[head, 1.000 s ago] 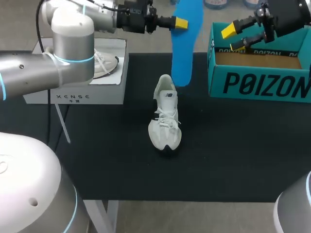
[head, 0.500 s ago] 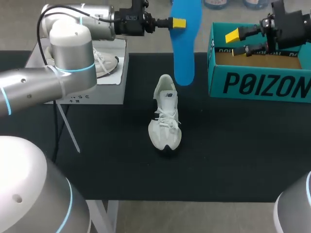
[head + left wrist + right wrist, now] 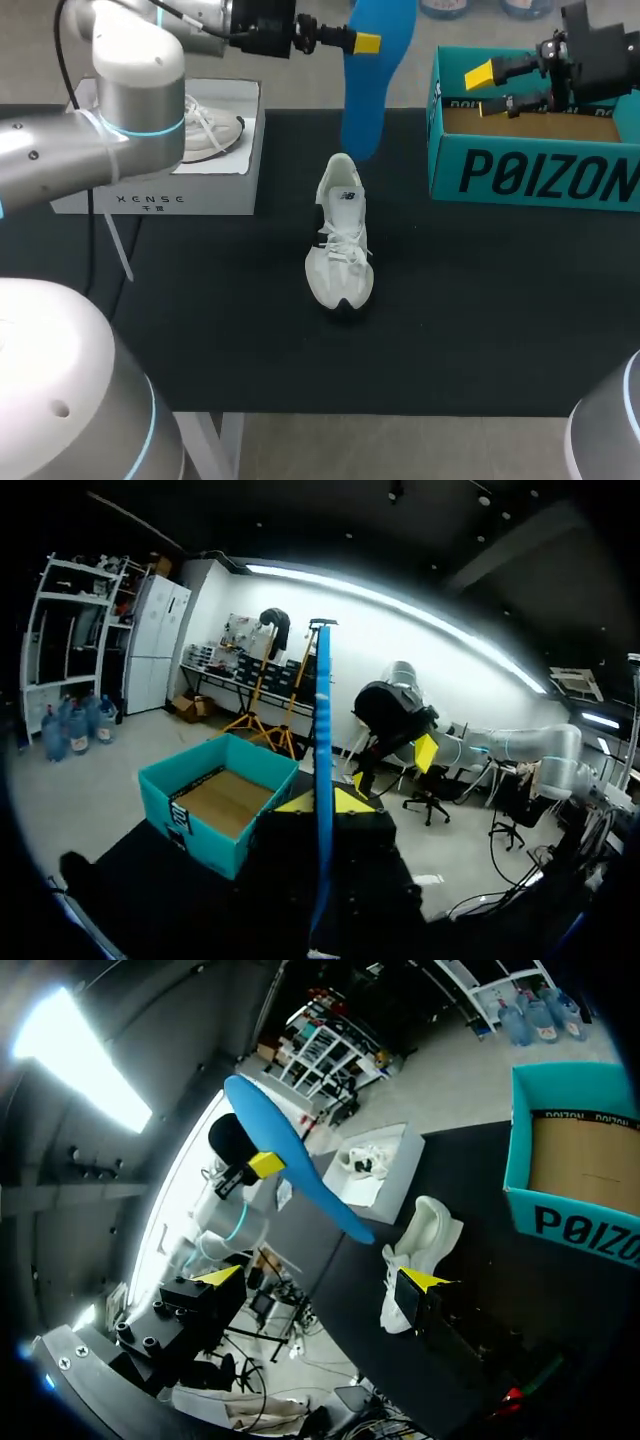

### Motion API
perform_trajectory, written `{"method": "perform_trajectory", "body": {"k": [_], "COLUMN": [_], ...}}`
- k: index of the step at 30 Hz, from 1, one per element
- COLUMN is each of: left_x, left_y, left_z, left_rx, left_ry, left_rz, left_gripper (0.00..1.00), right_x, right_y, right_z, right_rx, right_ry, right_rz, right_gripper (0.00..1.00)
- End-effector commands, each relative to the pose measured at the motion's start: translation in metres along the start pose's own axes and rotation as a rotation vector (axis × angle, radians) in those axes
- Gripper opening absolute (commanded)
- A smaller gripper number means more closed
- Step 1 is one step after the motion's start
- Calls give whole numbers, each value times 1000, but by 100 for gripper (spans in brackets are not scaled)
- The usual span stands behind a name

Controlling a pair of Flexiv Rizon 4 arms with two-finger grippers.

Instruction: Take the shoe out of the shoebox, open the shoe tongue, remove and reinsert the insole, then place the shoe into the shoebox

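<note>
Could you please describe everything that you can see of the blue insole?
The insole is plain bright blue, thin, gently curved and foam-like. It hangs nearly upright in the air, pinched near its middle by the left hand. Its lower end is just over the heel of the white shoe, apparently not touching it.

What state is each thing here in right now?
Insole: out of the shoe, held in the air above it.
Left gripper: shut on the insole.
Right gripper: open, empty, near the shoebox.
Shoe: upright on its sole, laced.
Shoebox: open, nothing inside.
</note>
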State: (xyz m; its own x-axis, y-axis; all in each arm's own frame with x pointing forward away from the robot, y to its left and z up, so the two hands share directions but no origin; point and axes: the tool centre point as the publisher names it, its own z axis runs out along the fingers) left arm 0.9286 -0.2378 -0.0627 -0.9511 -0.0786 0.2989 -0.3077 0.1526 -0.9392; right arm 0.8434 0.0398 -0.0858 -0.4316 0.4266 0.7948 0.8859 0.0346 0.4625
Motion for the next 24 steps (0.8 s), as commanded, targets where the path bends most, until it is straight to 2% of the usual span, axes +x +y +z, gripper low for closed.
{"method": "perform_trajectory", "body": {"k": [1,8,9,10,13,14,15,17,20,24], "left_x": [11,11,9,9,6,7,8,7,7,7], "left_y": [6,6,6,7,3,1,-2,-7,-11,-11], "left_z": [0,0,1,1,-1,-1,-2,-5,-11,-11], "left_rx": [52,52,-11,-30,-13,3,55,75,89,89], "left_ry": [-88,-88,-74,-61,-14,17,10,43,118,118], "left_rz": [86,86,206,261,445,490,492,557,535,535], "left_gripper": [0,0,0,0,0,0,0,0,0,0], "right_x": [0,0,0,0,0,0,0,0,0,0], "right_y": [0,0,0,0,0,0,0,0,0,0], "right_z": [2,2,2,2,2,2,2,2,2,2], "right_rx": [-2,-2,-2,-2,-2,-2,-2,-2,-2,-2], "right_ry": [-1,-1,-1,-1,-1,-1,-1,-1,-1,-1], "right_rz": [0,0,0,0,0,0,0,0,0,0], "right_gripper": [100,100,100,100,100,100,100,100,100,100]}}
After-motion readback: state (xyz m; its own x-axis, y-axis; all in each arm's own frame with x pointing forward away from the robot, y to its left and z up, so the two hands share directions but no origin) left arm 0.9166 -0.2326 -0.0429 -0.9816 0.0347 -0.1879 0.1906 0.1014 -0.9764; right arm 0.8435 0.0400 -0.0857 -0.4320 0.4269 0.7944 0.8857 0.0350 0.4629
